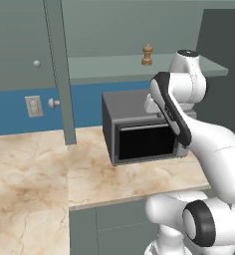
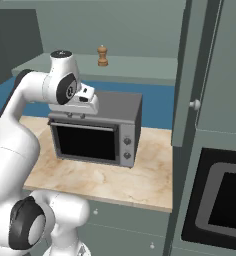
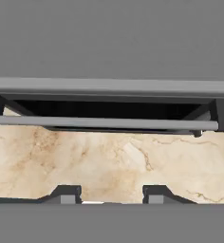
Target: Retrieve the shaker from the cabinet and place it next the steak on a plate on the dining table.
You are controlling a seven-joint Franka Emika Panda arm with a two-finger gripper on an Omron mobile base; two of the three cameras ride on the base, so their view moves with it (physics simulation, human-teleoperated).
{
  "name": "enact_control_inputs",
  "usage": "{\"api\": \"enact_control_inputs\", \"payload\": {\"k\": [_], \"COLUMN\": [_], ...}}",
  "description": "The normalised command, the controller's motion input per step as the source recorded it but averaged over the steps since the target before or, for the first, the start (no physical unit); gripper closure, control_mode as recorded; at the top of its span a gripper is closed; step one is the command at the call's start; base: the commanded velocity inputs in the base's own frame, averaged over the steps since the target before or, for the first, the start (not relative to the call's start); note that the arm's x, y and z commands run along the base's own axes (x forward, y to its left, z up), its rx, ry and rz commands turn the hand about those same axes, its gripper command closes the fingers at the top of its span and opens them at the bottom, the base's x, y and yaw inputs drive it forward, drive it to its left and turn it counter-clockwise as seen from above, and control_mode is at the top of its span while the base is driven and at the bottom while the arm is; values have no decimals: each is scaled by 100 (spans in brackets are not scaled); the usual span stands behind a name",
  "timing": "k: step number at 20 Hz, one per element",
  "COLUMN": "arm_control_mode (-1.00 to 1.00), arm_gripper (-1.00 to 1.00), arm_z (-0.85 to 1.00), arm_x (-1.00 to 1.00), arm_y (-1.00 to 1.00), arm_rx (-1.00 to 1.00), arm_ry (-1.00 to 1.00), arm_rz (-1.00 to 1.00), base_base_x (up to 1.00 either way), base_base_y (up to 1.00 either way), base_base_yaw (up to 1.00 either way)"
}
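Your hand (image 3: 104, 193), open and empty, pointed down over the microwave (image 1: 139, 130) because the reach was unstarted; the shaker (image 1: 147, 55) stood upright on the cabinet (image 1: 109, 67) shelf, at twelve o'clock.

Microwave (image 1: 139, 127), dark grey with a black door, stands on the marbled beige counter (image 1: 35, 174); in the hand view its top and door handle (image 3: 104, 122) lie directly ahead of the claw, with counter stone between. Blue wall (image 1: 89, 102) runs behind the microwave, beyond the claw. Pale wall socket (image 1: 33, 106) is well off to the claw's left. Dark built-in oven (image 2: 222, 200) sits low to its right.
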Motion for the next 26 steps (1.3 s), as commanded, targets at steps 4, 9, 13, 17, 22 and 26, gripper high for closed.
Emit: {"api": "enact_control_inputs", "payload": {"k": [4, 9, 13, 17, 22, 26], "arm_control_mode": [-100, -100, -100, -100, -100, -100], "arm_gripper": [-100, -100, -100, -100, -100, -100], "arm_z": [0, 5, 32, 48, 58, 51], "arm_x": [-4, -10, -11, 0, 0, 0], "arm_y": [0, 0, -2, -17, -25, -3], "arm_rx": [0, 0, 0, 2, 5, 0], "arm_ry": [-7, -27, -30, -21, -13, -14], "arm_rz": [0, 0, 0, 0, 0, 0], "base_base_x": [0, 0, 0, 0, 0, 0], "base_base_y": [0, 0, 0, 0, 0, 0], "base_base_yaw": [0, 0, 0, 0, 0, 0]}}
